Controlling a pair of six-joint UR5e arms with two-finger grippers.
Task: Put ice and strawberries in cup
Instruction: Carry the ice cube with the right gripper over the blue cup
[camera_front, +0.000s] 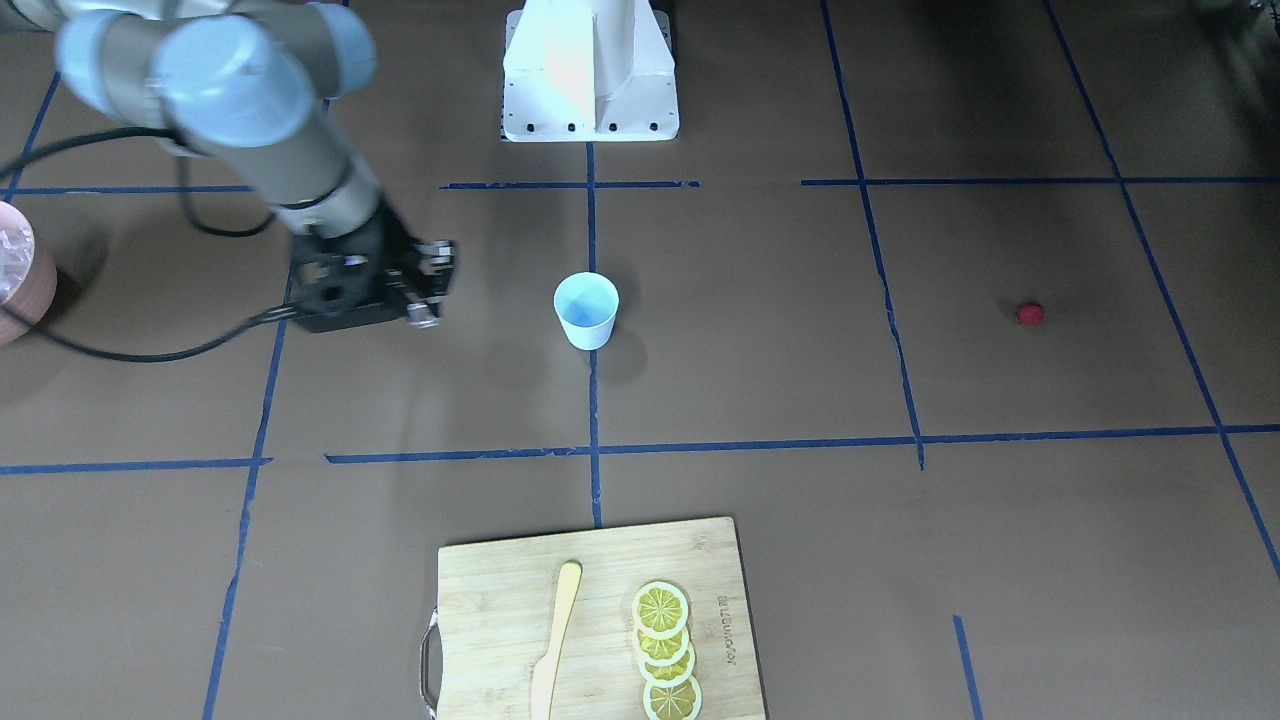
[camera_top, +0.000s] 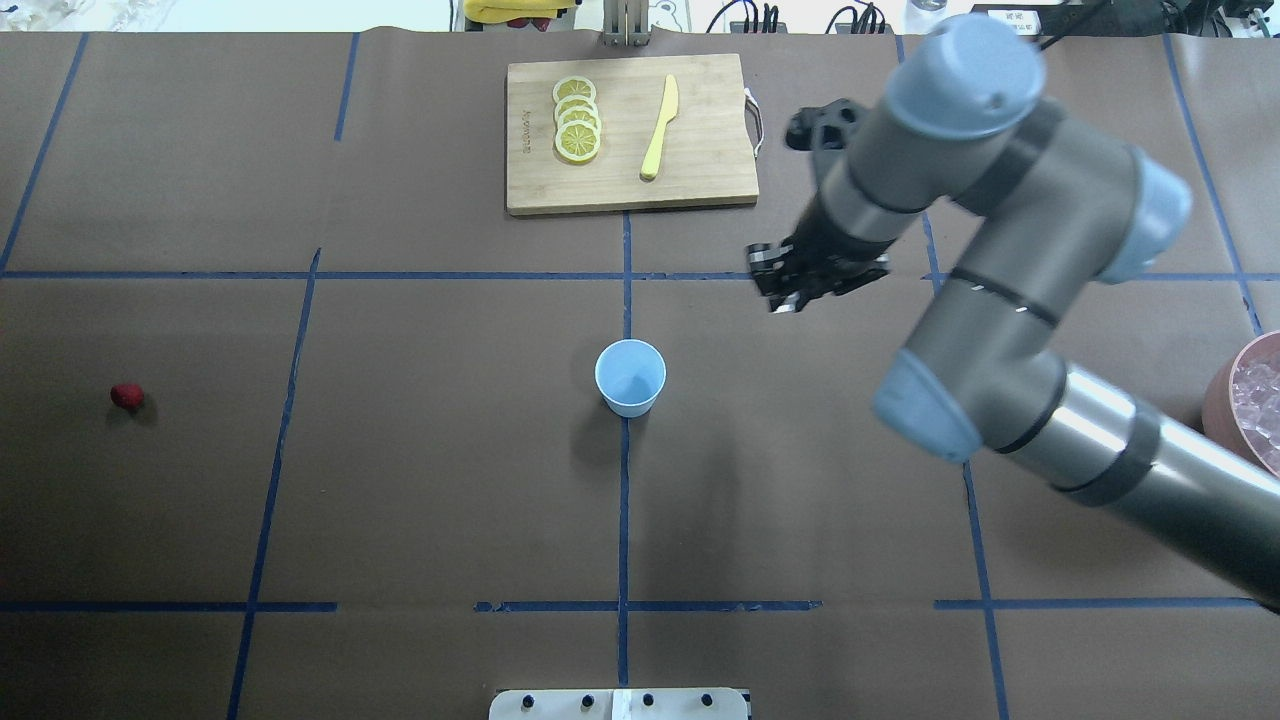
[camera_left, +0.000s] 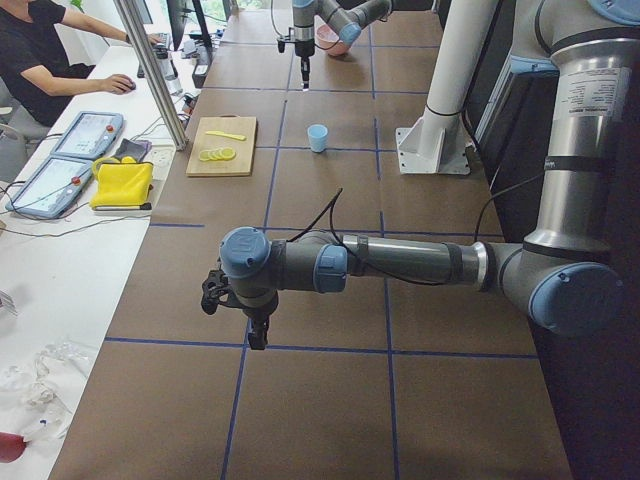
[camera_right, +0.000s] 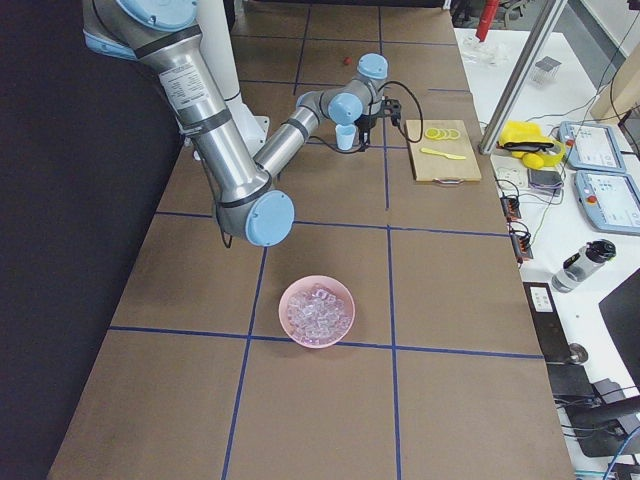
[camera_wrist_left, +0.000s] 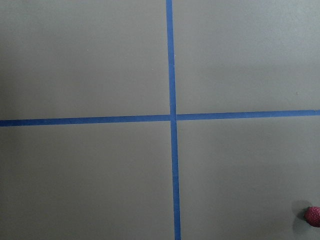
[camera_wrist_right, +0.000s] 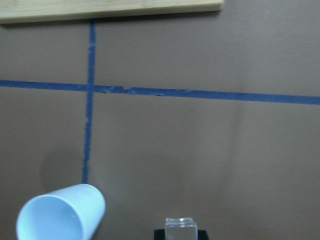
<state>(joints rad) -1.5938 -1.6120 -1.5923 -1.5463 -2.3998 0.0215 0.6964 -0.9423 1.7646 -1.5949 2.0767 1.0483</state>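
Observation:
The pale-blue cup (camera_front: 586, 308) (camera_top: 630, 375) stands upright and empty at the table's middle. My right gripper (camera_top: 786, 298) (camera_front: 426, 314) hovers to the cup's side, toward the bowl, shut on a clear ice cube (camera_wrist_right: 180, 228); the cup (camera_wrist_right: 60, 216) shows at the lower left of its wrist view. More ice fills the pink bowl (camera_right: 317, 310) (camera_top: 1252, 398). One small red strawberry (camera_top: 127, 396) (camera_front: 1029, 314) (camera_wrist_left: 313, 215) lies alone on the far side of the table. My left gripper (camera_left: 257, 338) hangs over the table near that berry; I cannot tell whether it is open or shut.
A wooden cutting board (camera_top: 700, 180) (camera_front: 490, 590) holds several lemon slices (camera_top: 577, 120) and a yellow knife (camera_top: 660, 128) at the operators' edge. The robot's white base (camera_front: 590, 75) sits opposite. A person sits at a desk (camera_left: 60, 150) beside the table.

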